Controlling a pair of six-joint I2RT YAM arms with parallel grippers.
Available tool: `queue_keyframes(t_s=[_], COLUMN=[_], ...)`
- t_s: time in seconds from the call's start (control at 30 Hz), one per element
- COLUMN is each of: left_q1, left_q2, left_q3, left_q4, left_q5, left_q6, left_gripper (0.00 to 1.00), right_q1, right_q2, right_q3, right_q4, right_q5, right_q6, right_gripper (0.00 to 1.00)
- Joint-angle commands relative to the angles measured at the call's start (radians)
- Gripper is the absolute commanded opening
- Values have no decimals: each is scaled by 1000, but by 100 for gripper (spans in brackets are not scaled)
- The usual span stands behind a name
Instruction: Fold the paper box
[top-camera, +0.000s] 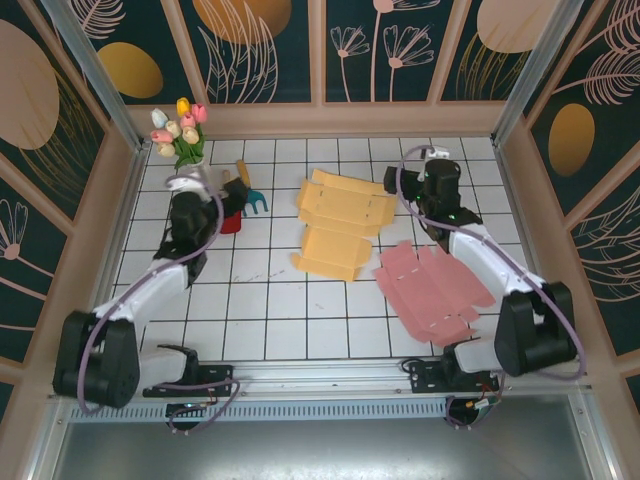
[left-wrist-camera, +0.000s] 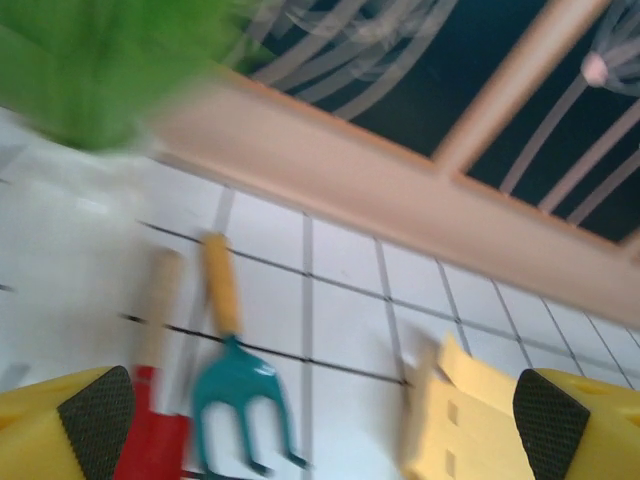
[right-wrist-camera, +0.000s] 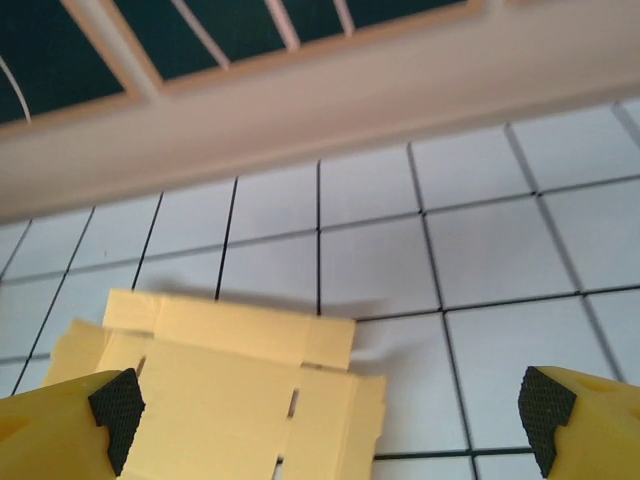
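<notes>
Zero folds made; approach step.
Top view: yellow paper box (top-camera: 340, 222) lies flat mid-frame, pink blank (top-camera: 432, 290) lower right. Left wrist: left fingers (left-wrist-camera: 95, 420) wide, empty. Right wrist: right fingers (right-wrist-camera: 118, 405) wide, the box at lower left; next, likely pinching a flap.

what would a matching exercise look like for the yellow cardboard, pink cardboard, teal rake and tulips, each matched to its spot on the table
Things:
1 yellow cardboard
2 pink cardboard
3 teal rake
4 tulips

Places:
A far left corner
B near right
C middle
D left of middle, beside the red shovel

Pairs: 1-C, 2-B, 3-D, 4-A
</notes>
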Motion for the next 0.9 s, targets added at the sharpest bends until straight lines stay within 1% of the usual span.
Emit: queue_keyframes(t_s=[0.0, 0.1, 0.17, 0.27, 0.43, 0.5, 0.57, 0.7, 0.77, 0.83, 0.87], left_q1=[-75, -117, -137, -168, -175, -175, -175, -175, -175, -175, -175], left_q2=[125, 285, 384, 504, 672, 736, 774, 827, 864, 896, 908], left_q3=[107, 242, 337, 429, 562, 636, 674, 731, 773, 808, 821], left_q4=[-114, -187, -235, -250, -293, -332, -347, -374, -404, -426, -430], left_q5=[7, 16, 41, 63, 79, 127, 148, 105, 112, 121, 127], left_q6=[2, 81, 117, 149, 184, 208, 222, 250, 261, 268, 274], left_gripper=[99, 99, 98, 97, 94, 91, 90, 89, 88, 83, 79], right_q1=[42, 82, 91, 94, 94, 93, 94, 95, 95, 96, 96], right_q2=[39, 53, 53, 40, 6, -2, -7, -20, -20, -18, -16], right_q3=[88, 77, 56, 17, -69, -87, -93, -96, -94, -91, -89], right_q4=[-96, -78, -52, -4, 75, 88, 85, 78, 79, 77, 75], right_q5=[-51, -43, -49, -55, -65, -66, -94, -106, -115, -117, -119], right_q6=[12, -5, -6, 4, 15, 7, -9, -29, -35, -39, -44], right_gripper=[99, 99, 99, 99, 99, 98, 96, 92, 91, 90, 89])
